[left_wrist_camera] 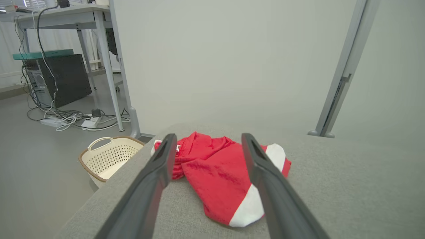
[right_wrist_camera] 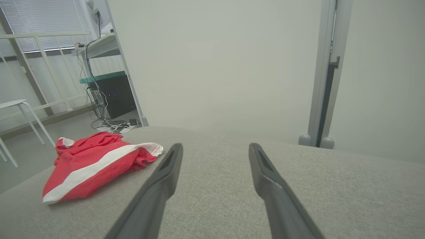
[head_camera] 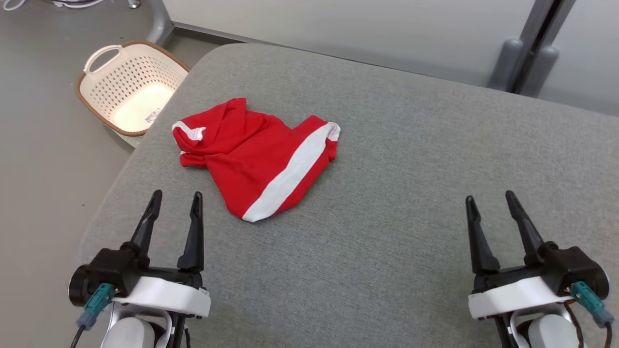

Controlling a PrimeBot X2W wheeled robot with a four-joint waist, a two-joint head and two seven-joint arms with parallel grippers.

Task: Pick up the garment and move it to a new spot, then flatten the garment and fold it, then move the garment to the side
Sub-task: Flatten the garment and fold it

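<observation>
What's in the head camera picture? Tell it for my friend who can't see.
A crumpled red garment with a white stripe lies on a grey fabric table. The dark-fingered left gripper and right gripper hover open and empty nearer the camera. A cream perforated basket stands on the floor.

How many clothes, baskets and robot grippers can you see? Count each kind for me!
Clothes: 1, the red and white garment
Baskets: 1, the cream basket
Grippers: 2, the left gripper and the right gripper, both open
Total: 4
</observation>
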